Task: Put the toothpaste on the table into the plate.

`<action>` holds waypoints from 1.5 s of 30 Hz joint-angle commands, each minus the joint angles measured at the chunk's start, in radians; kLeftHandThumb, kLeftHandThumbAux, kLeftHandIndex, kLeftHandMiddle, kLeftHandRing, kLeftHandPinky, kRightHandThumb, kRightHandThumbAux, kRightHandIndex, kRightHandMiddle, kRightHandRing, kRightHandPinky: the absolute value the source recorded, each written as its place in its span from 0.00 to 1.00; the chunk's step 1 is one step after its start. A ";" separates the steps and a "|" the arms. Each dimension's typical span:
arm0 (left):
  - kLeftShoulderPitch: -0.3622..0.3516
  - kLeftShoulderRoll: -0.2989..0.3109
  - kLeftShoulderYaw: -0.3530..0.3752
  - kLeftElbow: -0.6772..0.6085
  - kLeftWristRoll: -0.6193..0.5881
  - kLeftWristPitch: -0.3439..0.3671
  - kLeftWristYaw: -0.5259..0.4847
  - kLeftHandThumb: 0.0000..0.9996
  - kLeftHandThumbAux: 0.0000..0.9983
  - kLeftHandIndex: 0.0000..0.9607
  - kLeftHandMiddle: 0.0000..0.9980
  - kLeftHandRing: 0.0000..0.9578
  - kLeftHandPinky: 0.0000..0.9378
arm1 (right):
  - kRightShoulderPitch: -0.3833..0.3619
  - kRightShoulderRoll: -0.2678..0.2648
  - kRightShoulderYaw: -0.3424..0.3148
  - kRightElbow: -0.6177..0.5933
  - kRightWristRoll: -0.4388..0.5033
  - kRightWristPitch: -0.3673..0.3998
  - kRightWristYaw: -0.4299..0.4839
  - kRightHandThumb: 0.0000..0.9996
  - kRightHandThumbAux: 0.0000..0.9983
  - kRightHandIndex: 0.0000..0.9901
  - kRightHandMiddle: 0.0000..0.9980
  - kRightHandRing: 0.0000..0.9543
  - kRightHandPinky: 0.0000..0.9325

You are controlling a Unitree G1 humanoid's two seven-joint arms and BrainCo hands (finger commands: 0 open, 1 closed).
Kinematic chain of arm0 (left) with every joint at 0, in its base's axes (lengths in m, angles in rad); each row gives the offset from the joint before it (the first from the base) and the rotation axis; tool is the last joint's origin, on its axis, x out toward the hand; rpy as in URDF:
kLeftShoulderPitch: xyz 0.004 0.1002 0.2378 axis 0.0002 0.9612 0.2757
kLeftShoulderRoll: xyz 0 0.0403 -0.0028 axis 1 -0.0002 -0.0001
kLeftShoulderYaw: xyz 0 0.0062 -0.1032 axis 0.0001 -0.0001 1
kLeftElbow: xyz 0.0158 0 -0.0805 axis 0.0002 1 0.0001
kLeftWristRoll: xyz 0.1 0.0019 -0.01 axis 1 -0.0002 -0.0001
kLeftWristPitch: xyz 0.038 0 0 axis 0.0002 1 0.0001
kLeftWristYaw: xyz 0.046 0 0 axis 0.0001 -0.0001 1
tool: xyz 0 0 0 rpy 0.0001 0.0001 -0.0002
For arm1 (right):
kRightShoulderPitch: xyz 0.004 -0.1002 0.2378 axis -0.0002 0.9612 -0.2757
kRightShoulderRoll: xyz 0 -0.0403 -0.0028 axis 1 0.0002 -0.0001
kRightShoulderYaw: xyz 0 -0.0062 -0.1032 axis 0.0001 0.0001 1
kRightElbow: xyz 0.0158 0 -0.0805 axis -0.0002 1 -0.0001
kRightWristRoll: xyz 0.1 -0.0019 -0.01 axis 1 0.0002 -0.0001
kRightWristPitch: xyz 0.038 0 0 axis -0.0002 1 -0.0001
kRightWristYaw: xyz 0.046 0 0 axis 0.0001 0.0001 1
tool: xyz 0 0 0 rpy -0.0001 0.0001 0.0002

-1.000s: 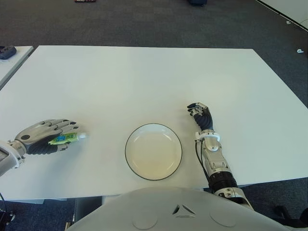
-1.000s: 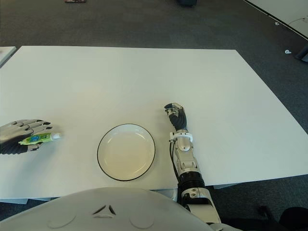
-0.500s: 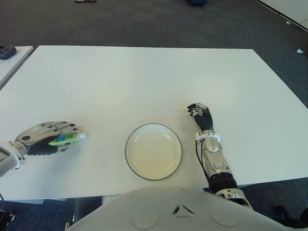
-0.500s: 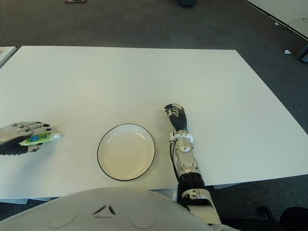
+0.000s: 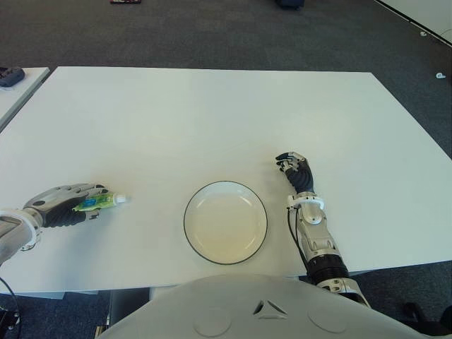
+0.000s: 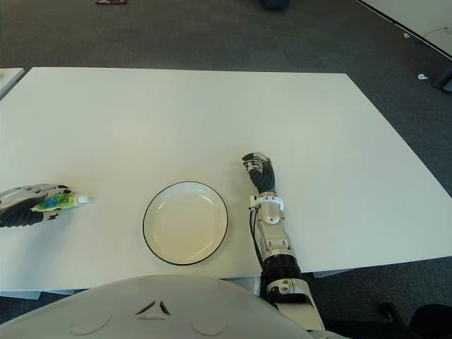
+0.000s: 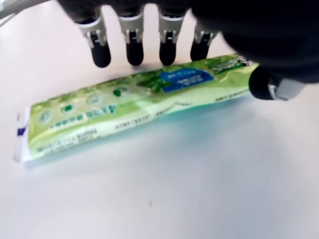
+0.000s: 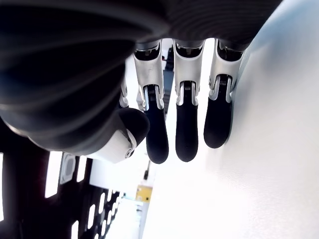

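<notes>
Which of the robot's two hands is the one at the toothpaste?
The left hand, over the green toothpaste left of the plate. The right hand shows empty, right of it.

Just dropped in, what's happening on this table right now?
The left robot hand is over the green toothpaste tube, which lies flat on the white table, left of the round white plate with a dark rim. Its fingers arch over the tube but have not closed on it. Nothing is on the plate. The right robot hand shows right of the plate, holding nothing.
</notes>
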 commanded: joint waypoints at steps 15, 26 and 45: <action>-0.088 -0.069 -0.050 0.053 -0.028 0.115 -0.043 0.52 0.23 0.00 0.00 0.00 0.03 | 0.019 -0.012 -0.010 -0.015 -0.013 0.026 -0.010 0.71 0.73 0.42 0.42 0.43 0.46; -0.170 -0.089 -0.102 0.126 -0.038 0.152 -0.064 0.51 0.24 0.00 0.00 0.00 0.05 | 0.028 -0.015 -0.011 -0.037 -0.013 0.041 -0.010 0.71 0.73 0.42 0.43 0.44 0.47; -0.428 -0.140 -0.288 0.624 0.047 -0.001 0.165 0.55 0.24 0.00 0.00 0.00 0.05 | 0.033 -0.023 -0.015 -0.043 -0.018 0.045 -0.009 0.71 0.73 0.42 0.43 0.44 0.47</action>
